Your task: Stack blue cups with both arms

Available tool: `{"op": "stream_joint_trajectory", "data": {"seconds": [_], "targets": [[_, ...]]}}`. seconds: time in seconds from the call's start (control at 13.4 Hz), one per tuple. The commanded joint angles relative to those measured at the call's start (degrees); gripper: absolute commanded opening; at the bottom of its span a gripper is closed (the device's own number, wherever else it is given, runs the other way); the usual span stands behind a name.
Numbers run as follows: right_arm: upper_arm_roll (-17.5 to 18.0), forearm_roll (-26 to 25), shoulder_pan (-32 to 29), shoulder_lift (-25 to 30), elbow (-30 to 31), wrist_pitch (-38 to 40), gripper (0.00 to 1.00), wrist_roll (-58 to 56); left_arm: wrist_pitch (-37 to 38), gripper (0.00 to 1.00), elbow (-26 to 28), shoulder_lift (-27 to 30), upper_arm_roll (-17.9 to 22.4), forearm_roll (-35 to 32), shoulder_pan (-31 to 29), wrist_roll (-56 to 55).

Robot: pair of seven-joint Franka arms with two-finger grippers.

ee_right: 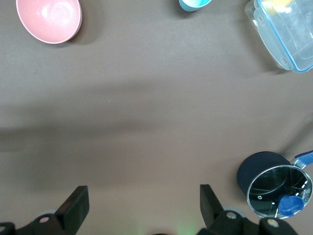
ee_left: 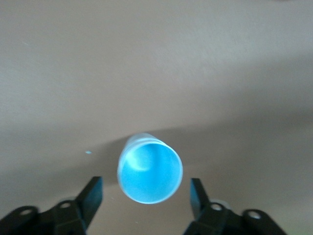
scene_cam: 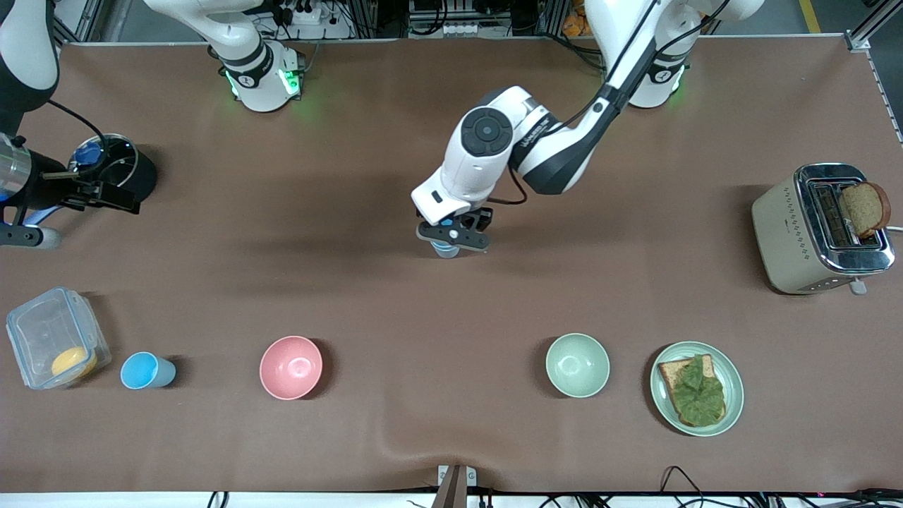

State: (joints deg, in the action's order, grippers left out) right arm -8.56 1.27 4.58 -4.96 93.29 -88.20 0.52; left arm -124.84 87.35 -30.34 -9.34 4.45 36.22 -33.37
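Two cups: one under my left gripper (scene_cam: pixel 452 236) mid-table, one (scene_cam: pixel 147 370) loose near the front camera, at the right arm's end.
Left gripper: fingers (ee_left: pixel 91 196) spread apart, already well above the cup (ee_left: pixel 149 169), not touching it; nothing held.
Cup at left gripper: upright on the brown cloth (scene_cam: pixel 451 317), mouth up, bright blue inside. I judge it was set here as the stack base, since mid-table looks reachable for both arms.
Right gripper: (scene_cam: pixel 106 194) fingers (ee_right: pixel 76 208) wide apart, empty, hanging over the cloth beside the black pot (scene_cam: pixel 116 169) at the right arm's end; waiting.
Second cup: stands between the clear box (scene_cam: pixel 56 337) and the pink bowl (scene_cam: pixel 291 367), nearest to the right arm, so I judge that arm is meant to fetch it.
Stage: base cup placed and released; stacking not yet done.
Next, my guess: move the left gripper out of the way, then send the right arm for the second cup.
Risk: light cup, easy to knock over.
Clutter: green bowl (scene_cam: pixel 577 365), plate (scene_cam: pixel 734 388) with toast, toaster (scene_cam: pixel 790 233); all well apart from both cups.
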Motion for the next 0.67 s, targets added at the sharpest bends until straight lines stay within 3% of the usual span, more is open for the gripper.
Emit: {"op": "stream_joint_trajectory", "data": {"seconds": [0.0,0.22,0.45,0.6], "targets": [[0.13,-0.91,-0.01,0.91,0.49,0.22,1.0,-0.26,0.48,1.0,8.69,11.31,0.73,-1.28,-8.23,1.72],[0.13,-0.91,-0.01,0.91,0.49,0.22,1.0,-0.34,5.28,1.0,16.61,22.48,0.73,-1.46,-17.48,5.66],[0.13,-0.91,-0.01,0.91,0.49,0.31,1.0,-0.34,17.23,1.0,18.2,29.96,0.64,-1.46,-25.55,15.22],[0.13,-0.91,-0.01,0.91,0.49,0.31,1.0,-0.26,20.68,1.0,19.34,34.01,0.64,-1.37,-33.02,23.66]]}}
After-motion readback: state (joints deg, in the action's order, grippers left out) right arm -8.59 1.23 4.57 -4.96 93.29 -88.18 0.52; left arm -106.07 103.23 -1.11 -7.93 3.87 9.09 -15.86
